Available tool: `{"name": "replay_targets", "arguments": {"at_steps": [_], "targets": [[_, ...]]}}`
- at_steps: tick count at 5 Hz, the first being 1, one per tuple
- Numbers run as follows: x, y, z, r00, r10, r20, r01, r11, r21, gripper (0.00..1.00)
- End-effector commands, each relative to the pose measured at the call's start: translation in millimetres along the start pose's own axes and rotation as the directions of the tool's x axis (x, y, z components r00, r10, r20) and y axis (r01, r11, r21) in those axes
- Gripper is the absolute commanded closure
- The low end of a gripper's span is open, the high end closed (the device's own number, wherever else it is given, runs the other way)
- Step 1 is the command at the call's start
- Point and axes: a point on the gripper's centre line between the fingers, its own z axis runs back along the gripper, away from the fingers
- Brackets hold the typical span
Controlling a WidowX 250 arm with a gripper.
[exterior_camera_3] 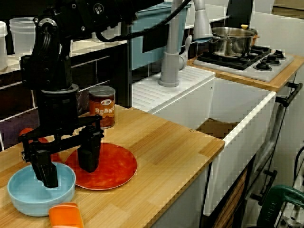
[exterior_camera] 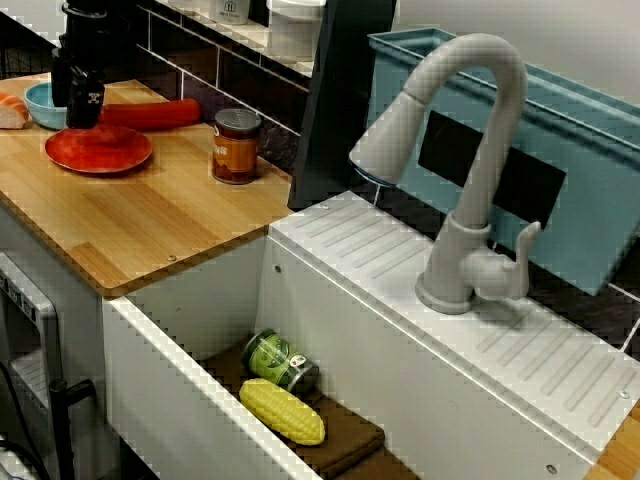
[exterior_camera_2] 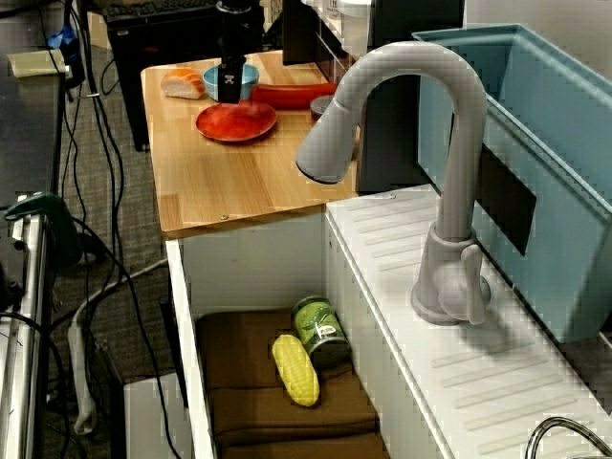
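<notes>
End effector (exterior_camera_3: 67,163) straddles blue bowl (exterior_camera_3: 24,202) and red plate (exterior_camera_3: 116,166).

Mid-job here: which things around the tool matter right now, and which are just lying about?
In hand: tool, open, one finger over the blue bowl, the other over the red plate.
Lying about: beans can, corn and green can in the sink, pot on the stove.

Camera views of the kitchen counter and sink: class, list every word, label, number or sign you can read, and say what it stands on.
"BEAN", last letters curving out of sight: on the brown can standing on the wooden counter.
Green can in the sink: label too small to read.
Round badge on the robot arm: too blurred to read.
</notes>
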Motion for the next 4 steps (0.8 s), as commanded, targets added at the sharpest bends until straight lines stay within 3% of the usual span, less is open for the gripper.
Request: {"name": "replay_targets", "arguments": {"at_steps": [1, 4], "targets": [[1.9, 2.5, 12.4, 0.999, 0.040, 0.026, -0.041, 0.998, 0.039, 1.00], [-1.4, 5.1, 9.3, 0.998, 0.057, 0.011, -0.057, 0.997, 0.054, 1.00]]}}
